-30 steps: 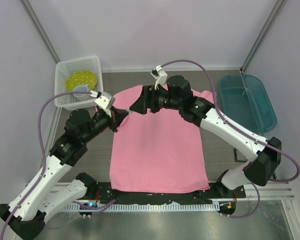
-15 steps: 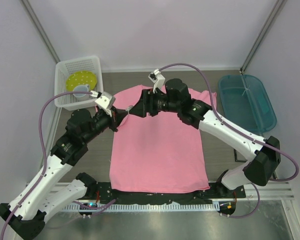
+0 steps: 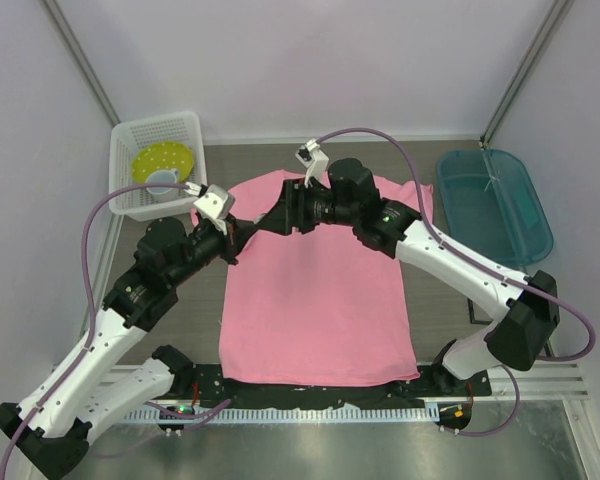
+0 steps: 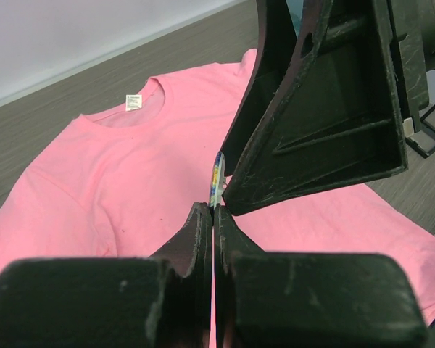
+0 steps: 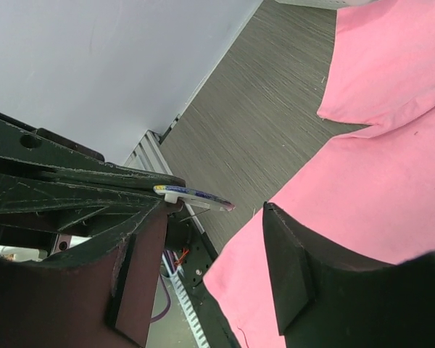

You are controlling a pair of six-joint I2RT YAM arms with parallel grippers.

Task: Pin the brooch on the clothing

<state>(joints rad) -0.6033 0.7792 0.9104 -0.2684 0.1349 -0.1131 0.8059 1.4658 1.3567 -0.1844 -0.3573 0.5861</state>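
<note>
The pink T-shirt [image 3: 320, 300] lies flat on the table, collar at the far side; it also shows in the left wrist view [image 4: 116, 167] and the right wrist view [image 5: 391, 181]. My left gripper [image 3: 242, 232] [image 4: 212, 210] is shut on the brooch [image 4: 217, 174], held edge-on above the shirt's left shoulder. In the right wrist view the brooch [image 5: 196, 196] is a thin disc with a bluish face and whitish back, its pin wire showing below. My right gripper [image 3: 268, 220] [image 5: 216, 210] is open, and one finger [image 5: 138, 268] is right under the brooch.
A white basket [image 3: 130, 150] with a yellow-green dish [image 3: 163, 160] stands at the back left. A teal bin [image 3: 495, 205] stands at the right. A small black square case [image 4: 433, 130] lies right of the shirt. The shirt's white label [image 4: 133, 101] marks the collar.
My right gripper has barely moved and still meets the left gripper at the brooch. My left gripper has stayed in place, still holding the brooch.
</note>
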